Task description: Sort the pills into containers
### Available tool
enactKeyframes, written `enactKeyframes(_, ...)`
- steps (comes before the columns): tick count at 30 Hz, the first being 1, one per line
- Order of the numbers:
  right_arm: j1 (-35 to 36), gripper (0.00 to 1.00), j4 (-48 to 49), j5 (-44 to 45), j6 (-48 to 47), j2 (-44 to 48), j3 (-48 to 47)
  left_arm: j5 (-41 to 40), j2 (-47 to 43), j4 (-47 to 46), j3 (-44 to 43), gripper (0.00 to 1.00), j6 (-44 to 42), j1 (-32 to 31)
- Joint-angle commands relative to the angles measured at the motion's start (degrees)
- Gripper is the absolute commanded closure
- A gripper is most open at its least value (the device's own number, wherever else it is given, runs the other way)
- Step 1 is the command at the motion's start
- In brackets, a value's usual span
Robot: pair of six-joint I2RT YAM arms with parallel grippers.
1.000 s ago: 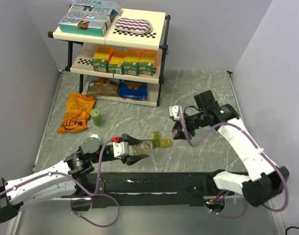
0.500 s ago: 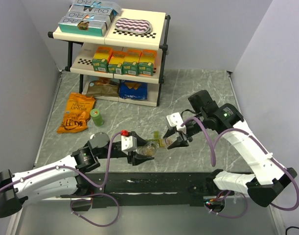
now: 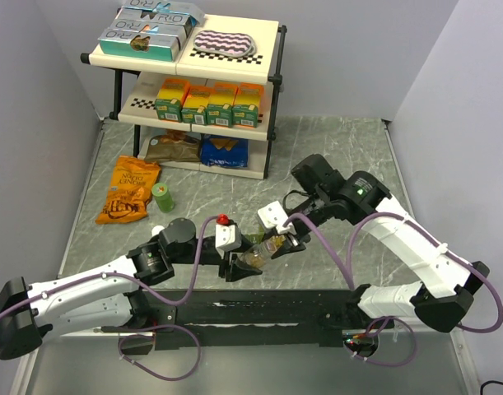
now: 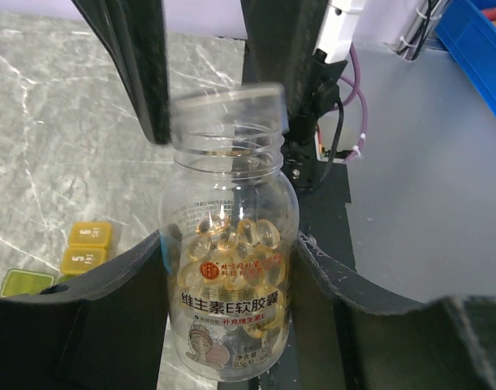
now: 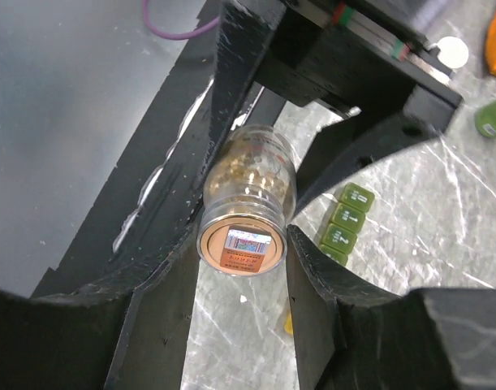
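Nearest the arm bases, the left fingers (image 4: 109, 309) are closed on the body of a clear bottle (image 4: 230, 268), held over the near edge of the worktop (image 3: 342, 156). The bottle is partly filled with amber capsules (image 4: 235, 236). Only the left wrist view shows the printed label, upright. It also shows the lidded end pointing away from that camera, its rim blurred.

The right fingers (image 5: 150, 325) stand half-spread, one on either side of the bottle's far end. The right wrist view looks straight along the bottle at a round end face carrying a small printed sticker. Both fingers lie against or just beside that end. Whether they actually press on it cannot be told from any view.

The pill organiser (image 5: 342, 223) lies on the worktop just beyond the bottle. Overhead it is largely hidden beneath the right arm's wrist. The right wrist view shows four green compartments in a row, right of the bottle. The left wrist view shows two yellow compartments and a lime one at lower left.

Further out, seen from overhead, a white cap (image 3: 158, 230) lies beside the left arm. Beyond it a green bottle (image 3: 162, 197) stands upright, just beside an orange snack bag (image 3: 129, 191). At the back stands a shelf rack (image 3: 272, 90) carrying cartons (image 3: 210, 103).
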State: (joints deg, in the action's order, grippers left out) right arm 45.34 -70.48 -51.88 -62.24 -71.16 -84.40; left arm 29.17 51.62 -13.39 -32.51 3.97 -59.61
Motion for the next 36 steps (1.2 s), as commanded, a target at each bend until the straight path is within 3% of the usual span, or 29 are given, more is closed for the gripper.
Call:
enactKeyframes(1, 2.29, 0.82, -0.54, 2.31, -0.52, -1.18, -2.34, 2.56, 0.32, -2.35, -2.91, 0.99, 2.01, -0.15)
enactKeyframes(7, 3.35, 0.83, -1.24, 1.95, -0.43, -2.85, -4.81, 4.14, 1.56, -2.17, -3.70, 0.99, 3.24, -0.15)
enactKeyframes(16, 4.93, 0.82, 1.04, 1.96, 0.53, -2.94, -1.12, 4.15, -1.16, -6.21, -3.00, 0.99, 4.74, 0.29)
enactKeyframes(23, 4.93, 0.81, 6.49, 0.99, 12.66, -4.34, 0.81, -1.56, -3.97, -6.92, -3.17, 0.99, 3.69, 0.29)
enactKeyframes(27, 4.76, 0.81, 10.87, 1.86, 21.17, -4.17, 3.01, -9.19, -5.64, -5.95, -3.09, 0.99, 2.01, 0.38)
enactKeyframes(31, 1.61, 0.84, 18.86, 2.48, 36.96, -3.20, 6.61, -16.22, -7.84, -7.61, -1.77, 0.99, 0.52, 0.29)
enactKeyframes(36, -0.87, 0.88, 25.12, -3.05, 49.38, -4.34, 10.92, -19.94, -7.41, -10.34, -1.50, 0.99, 0.34, 0.38)
